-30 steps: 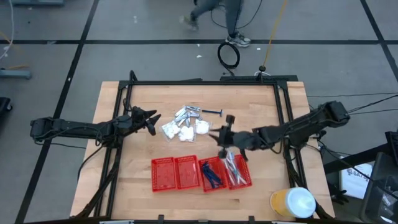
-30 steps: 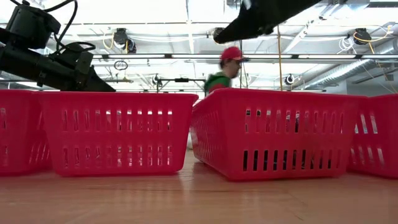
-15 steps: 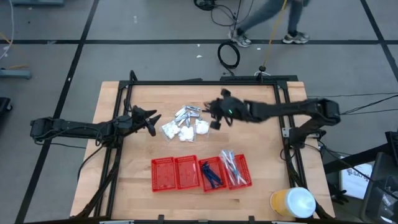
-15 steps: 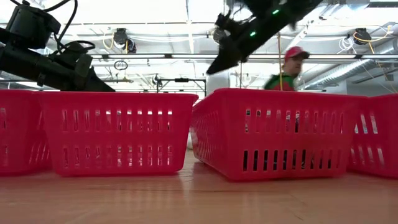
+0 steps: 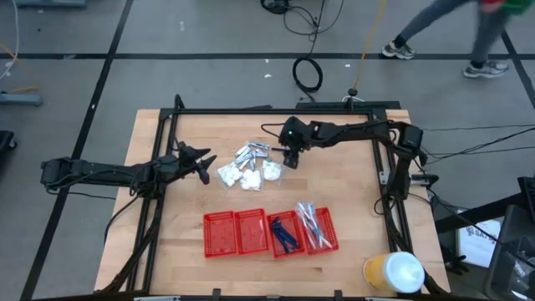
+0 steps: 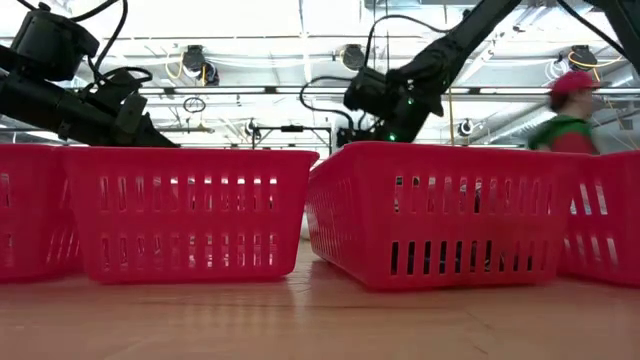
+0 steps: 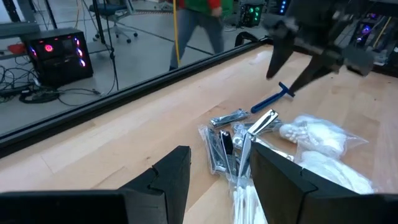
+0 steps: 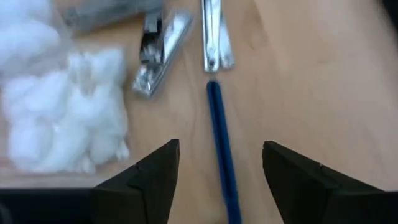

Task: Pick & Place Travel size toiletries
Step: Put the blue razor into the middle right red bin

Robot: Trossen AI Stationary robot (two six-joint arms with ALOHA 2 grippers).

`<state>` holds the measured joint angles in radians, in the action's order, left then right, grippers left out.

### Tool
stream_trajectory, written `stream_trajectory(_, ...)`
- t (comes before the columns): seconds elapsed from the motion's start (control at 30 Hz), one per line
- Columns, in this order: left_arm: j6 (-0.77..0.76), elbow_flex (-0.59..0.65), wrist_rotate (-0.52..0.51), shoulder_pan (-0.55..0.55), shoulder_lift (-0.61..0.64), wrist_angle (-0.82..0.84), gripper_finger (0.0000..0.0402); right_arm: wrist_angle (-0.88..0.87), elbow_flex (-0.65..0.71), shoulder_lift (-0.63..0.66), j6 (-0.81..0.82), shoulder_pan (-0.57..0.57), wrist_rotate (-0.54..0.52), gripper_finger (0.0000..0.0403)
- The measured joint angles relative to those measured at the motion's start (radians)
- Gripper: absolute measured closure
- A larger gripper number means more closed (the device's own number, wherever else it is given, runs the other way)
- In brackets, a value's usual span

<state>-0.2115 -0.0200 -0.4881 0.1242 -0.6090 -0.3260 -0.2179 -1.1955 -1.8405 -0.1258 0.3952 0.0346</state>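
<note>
Fingers of the right gripper [image 8: 214, 180] stand apart over the dark blue stick [image 8: 221, 146] near the table's [image 5: 351, 192] far edge — spread on either side of it, likely to pinch it next, with nothing held.

Just beside the stick lie bagged metal nail clippers and white soft packets [image 5: 248, 173], close enough to get bumped.

The left gripper [image 5: 203, 162] waits by the table's left edge, fingers half apart and empty.

Red mesh baskets [image 5: 271, 232] sit along the near edge — one already holds blue sticks.
</note>
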Motion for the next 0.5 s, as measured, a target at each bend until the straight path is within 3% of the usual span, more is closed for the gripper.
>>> stream_trajectory(0.5,0.001,0.0,0.0,0.001,0.0,0.017,0.0236,-0.031,-0.003,-0.106,-0.075,0.019,0.022,0.0217)
